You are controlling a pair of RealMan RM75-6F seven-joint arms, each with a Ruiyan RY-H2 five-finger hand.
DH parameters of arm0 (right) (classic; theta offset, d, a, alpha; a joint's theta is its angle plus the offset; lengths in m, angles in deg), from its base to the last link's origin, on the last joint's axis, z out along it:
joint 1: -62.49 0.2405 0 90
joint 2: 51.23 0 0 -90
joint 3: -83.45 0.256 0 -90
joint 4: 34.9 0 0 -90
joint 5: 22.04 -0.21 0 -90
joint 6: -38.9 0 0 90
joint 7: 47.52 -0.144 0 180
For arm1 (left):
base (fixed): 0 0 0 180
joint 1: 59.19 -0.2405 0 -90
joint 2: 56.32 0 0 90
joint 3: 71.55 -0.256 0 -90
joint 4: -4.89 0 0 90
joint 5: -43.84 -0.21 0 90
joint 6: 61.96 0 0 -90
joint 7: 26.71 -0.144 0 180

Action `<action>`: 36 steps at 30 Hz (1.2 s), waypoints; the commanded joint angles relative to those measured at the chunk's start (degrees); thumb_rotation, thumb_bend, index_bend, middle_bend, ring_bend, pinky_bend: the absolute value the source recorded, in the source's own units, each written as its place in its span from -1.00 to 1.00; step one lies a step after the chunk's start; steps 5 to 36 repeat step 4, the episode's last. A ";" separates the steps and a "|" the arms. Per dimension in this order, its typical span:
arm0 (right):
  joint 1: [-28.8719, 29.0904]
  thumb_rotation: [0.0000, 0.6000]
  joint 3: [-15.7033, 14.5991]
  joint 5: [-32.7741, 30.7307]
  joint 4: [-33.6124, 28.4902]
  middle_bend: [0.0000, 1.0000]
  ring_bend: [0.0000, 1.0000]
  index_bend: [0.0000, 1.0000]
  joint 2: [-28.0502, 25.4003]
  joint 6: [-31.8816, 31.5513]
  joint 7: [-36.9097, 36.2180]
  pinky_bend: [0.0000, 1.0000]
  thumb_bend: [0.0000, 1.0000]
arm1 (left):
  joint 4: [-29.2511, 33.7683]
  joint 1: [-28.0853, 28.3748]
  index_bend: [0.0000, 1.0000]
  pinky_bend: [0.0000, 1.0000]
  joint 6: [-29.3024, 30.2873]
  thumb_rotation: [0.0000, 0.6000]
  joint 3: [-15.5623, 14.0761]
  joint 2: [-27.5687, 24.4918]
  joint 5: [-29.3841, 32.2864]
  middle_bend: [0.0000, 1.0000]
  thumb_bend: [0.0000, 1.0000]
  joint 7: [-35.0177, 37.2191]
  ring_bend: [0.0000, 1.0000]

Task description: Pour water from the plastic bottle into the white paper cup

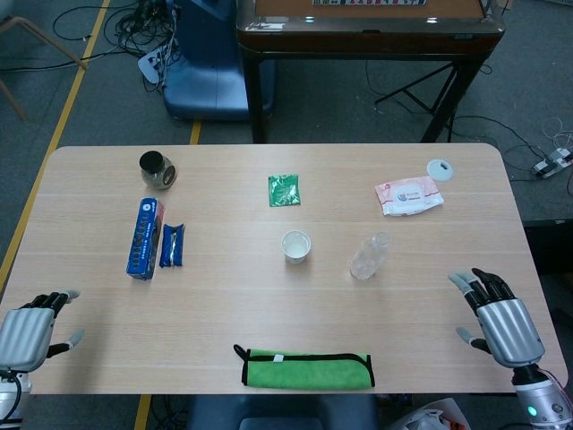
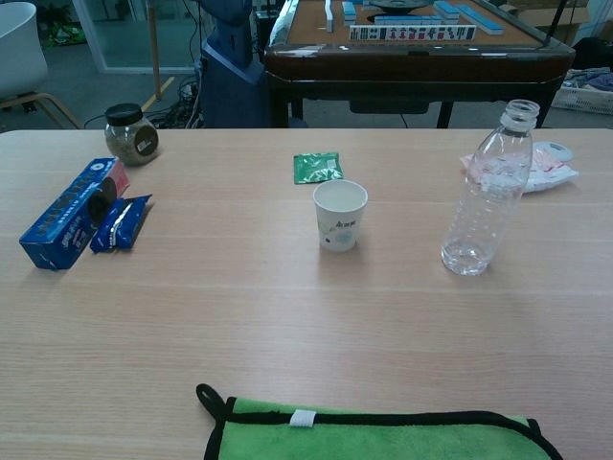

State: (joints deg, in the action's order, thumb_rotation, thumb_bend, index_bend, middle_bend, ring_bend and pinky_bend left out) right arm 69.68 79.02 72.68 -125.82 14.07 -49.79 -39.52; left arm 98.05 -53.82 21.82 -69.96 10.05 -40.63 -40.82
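Ahead of the right hand [image 1: 498, 312] and over toward the left hand's side, the plastic bottle [image 1: 369, 256] stood upright and uncapped on the wooden table [image 1: 269, 340], well apart from those fingers, which were spread and held nothing. Just beyond the bottle, further toward the left hand, sat the white paper cup [image 1: 296, 245], upright with its mouth open; the two were near each other but not touching. At the opposite near corner the left hand [image 1: 29, 331] hovered over the table edge, its fingers loosely apart and likewise empty, with the blue biscuit box [image 1: 143, 237] and a small blue packet [image 1: 172, 245] well ahead of it. Only a little water showed at the bottle's base in the chest view (the cup's inside was too dim to tell whether it held any). Judged from that, either the pour was already done and the bottle set back, or it had yet to start; the pictures alone could not settle which. Neither hand showed in the chest view.
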 commanded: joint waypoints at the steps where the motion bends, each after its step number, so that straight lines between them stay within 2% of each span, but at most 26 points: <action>1: -0.26 1.00 0.23 -0.11 -0.11 -0.58 -0.78 -0.68 -0.32 0.18 -0.61 -0.61 -1.00 | -0.04 0.09 -0.37 0.18 -0.24 1.00 -0.06 0.09 0.09 -0.22 -0.67 -0.24 -0.25; 36: -0.36 1.00 0.54 -0.36 0.07 -0.58 -0.78 -0.68 -0.30 0.58 -1.51 -0.61 -1.00 | -0.19 0.15 -0.37 0.18 -0.57 1.00 -0.11 0.24 0.41 -0.22 -0.67 -0.62 -0.25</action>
